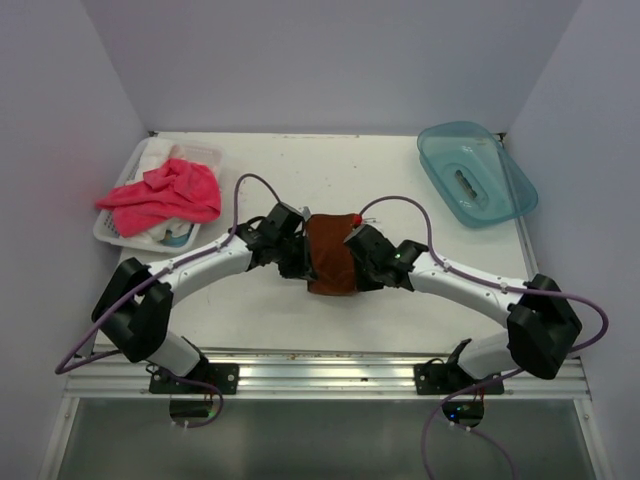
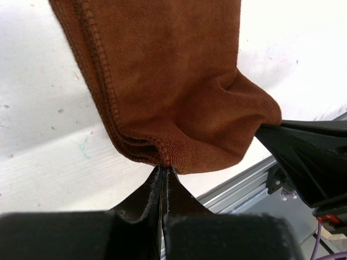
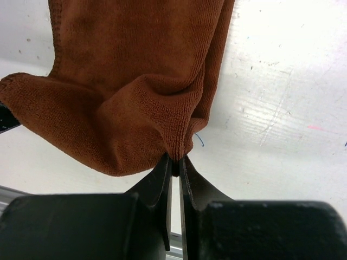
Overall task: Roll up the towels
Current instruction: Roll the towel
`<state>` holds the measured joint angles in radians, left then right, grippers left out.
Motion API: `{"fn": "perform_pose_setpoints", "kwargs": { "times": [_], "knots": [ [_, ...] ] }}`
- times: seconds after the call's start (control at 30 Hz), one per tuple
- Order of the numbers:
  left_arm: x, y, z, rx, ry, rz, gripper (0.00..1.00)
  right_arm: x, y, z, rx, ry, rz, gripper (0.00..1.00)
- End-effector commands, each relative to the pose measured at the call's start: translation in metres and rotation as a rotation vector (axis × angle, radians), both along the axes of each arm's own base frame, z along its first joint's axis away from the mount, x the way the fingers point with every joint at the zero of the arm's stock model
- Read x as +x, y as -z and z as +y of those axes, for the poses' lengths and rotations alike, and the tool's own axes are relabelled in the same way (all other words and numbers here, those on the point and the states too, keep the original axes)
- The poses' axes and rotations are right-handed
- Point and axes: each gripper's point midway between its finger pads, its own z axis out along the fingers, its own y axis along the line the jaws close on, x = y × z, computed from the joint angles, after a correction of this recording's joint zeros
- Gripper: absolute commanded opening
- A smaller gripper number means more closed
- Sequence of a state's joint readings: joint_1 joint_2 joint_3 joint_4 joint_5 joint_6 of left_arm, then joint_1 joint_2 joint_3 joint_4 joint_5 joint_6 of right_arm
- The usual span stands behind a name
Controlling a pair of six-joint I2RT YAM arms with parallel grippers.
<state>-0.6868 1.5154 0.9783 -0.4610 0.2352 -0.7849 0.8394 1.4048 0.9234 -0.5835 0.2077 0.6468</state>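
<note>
On white table (image 1: 400, 190), pale walls around. Grips brown towel (image 2: 173, 81) at its near edge with left pincer (image 2: 164, 172) and right pincer (image 3: 174, 162), both clamped on cloth. Folded, seemingly not rolled yet. Leaves pink towel (image 1: 165, 195) in basket (image 1: 108, 232), well left of left pincer, also to roll.

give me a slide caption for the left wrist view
Left claw shut on the hem of the folded rust-brown towel, right claw gripping its neighbouring corner.
</note>
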Motion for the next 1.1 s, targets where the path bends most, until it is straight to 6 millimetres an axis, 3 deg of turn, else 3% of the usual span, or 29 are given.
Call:
{"fn": "perform_pose_setpoints", "kwargs": {
  "times": [0.0,0.2,0.33,0.37,0.43,0.5,0.57,0.63,0.67,0.73,0.8,0.9,1.07],
  "knots": [
    [0.016,-0.007,-0.001,-0.015,-0.03,-0.019,0.0,0.012,-0.013,-0.002,-0.019,0.022,-0.039,0.09],
    [0.017,-0.001,0.0,-0.016,-0.035,-0.004,0.0,0.009,-0.014,-0.007,-0.022,0.032,-0.031,0.03],
    [0.003,0.003,0.003,-0.035,-0.008,0.024,0.0,-0.006,-0.005,-0.007,0.02,0.02,0.016,0.01],
    [-0.002,0.004,0.003,-0.043,0.001,0.033,0.0,-0.015,0.005,-0.01,0.022,0.017,0.041,0.01],
    [-0.017,0.01,0.006,-0.061,0.027,0.065,0.0,-0.029,0.01,-0.008,0.071,0.014,0.086,0.07],
    [-0.031,0.017,0.009,-0.072,0.054,0.097,0.0,-0.04,0.019,-0.016,0.059,0.021,0.117,0.27],
    [-0.04,0.022,0.01,-0.069,0.071,0.113,0.0,-0.037,0.009,-0.022,0.051,0.034,0.083,0.39],
    [-0.044,0.027,0.009,-0.064,0.078,0.122,0.0,-0.028,-0.004,-0.021,0.061,0.044,0.032,0.42],
    [-0.048,0.028,0.008,-0.064,0.087,0.128,0.0,-0.021,-0.017,-0.014,0.092,0.04,-0.002,0.41],
    [-0.049,0.029,0.005,-0.07,0.091,0.131,0.0,-0.013,-0.024,-0.008,0.099,0.029,-0.024,0.38],
    [-0.048,0.029,0.004,-0.068,0.088,0.131,0.0,-0.005,-0.024,0.003,0.096,0.013,-0.017,0.26],
    [-0.045,0.027,0.004,-0.065,0.08,0.12,0.0,0.002,-0.009,0.016,0.083,-0.003,0.019,0.1],
    [-0.046,0.027,0.008,-0.047,0.071,0.118,0.0,0.004,0.023,0.018,0.028,0.006,0.071,0.01]
  ]
}}
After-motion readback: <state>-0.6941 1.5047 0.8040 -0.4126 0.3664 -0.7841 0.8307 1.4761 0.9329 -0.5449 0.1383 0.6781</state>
